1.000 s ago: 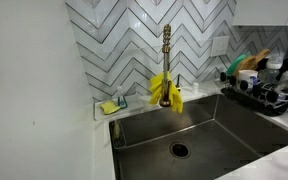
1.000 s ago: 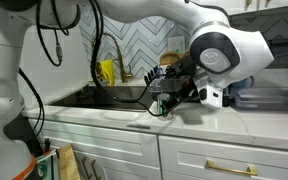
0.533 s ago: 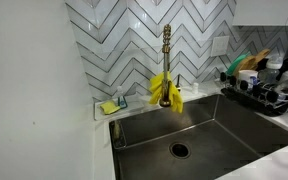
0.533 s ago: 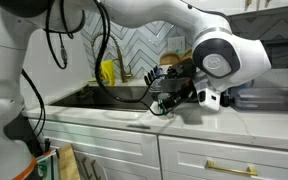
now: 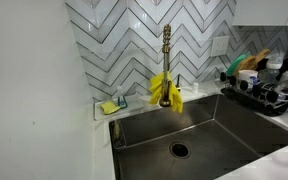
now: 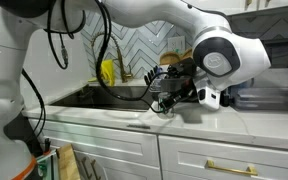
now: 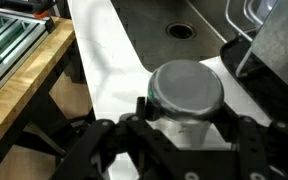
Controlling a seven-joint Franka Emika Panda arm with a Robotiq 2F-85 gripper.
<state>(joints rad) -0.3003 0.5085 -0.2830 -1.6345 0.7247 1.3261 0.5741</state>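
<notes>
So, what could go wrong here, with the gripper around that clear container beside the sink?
1. The clear container stands on the white counter close to the sink edge; an off-centre push by the gripper could tip it over or into the basin.
2. Its side looks round and smooth, so it may slip between the jaws.

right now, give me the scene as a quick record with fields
gripper: black two-finger gripper, fingers either side of the container, contact unclear
nearest thing: round clear container with a silver lid, standing on white countertop
beside it: stainless steel sink
tap: brass-coloured faucet, yellow rubber gloves draped on it
also by sink: black dish rack
</notes>
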